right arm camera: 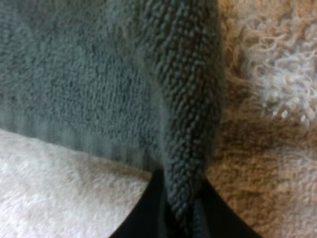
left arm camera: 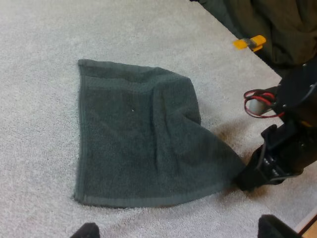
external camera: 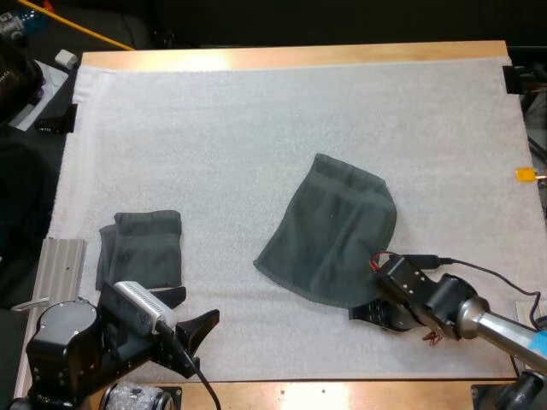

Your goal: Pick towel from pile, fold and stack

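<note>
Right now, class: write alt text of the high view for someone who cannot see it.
The right gripper pinches the near corner of a dark grey-green towel spread on the white mat. A folded towel lies left of it, by the open left gripper.

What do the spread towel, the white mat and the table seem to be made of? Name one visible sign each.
The spread towel: probably terry cotton, dark grey-green, matt; tiny loops show in the right wrist view. The mat: white, perhaps foam or fleece; its surface looks pebbly and fuzzy. The table: seemingly wood or veneer, light brown, smooth, slightly shiny along the far edge.
</note>
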Robot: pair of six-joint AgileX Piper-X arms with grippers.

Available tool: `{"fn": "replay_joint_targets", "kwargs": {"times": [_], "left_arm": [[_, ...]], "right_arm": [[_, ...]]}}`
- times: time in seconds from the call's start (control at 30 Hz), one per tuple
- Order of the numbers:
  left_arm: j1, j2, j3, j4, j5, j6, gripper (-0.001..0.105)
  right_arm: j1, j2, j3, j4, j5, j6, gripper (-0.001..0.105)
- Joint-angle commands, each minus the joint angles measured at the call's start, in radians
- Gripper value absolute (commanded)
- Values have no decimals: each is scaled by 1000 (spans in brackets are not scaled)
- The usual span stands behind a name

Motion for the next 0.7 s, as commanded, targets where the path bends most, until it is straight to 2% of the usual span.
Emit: {"fn": "replay_joint_targets", "kwargs": {"times": [0.0, 0.33, 0.4, 0.5, 0.67], "left_arm": [[-4, 6, 0, -3, 8, 3, 62], [-33, 83, 56, -36, 24, 17, 61], [-23, 66, 64, -31, 13, 17, 62], [-19, 72, 123, -62, 42, 17, 62], [-42, 153, 152, -122, 66, 9, 62]], "right_arm": [[8, -48, 3, 43, 3, -20, 0], [12, -208, 2, 249, 74, -75, 0], [9, -201, -3, 224, 61, -66, 0], [10, -224, -6, 276, 72, -60, 0], [11, -234, -8, 288, 73, -45, 0]]}}
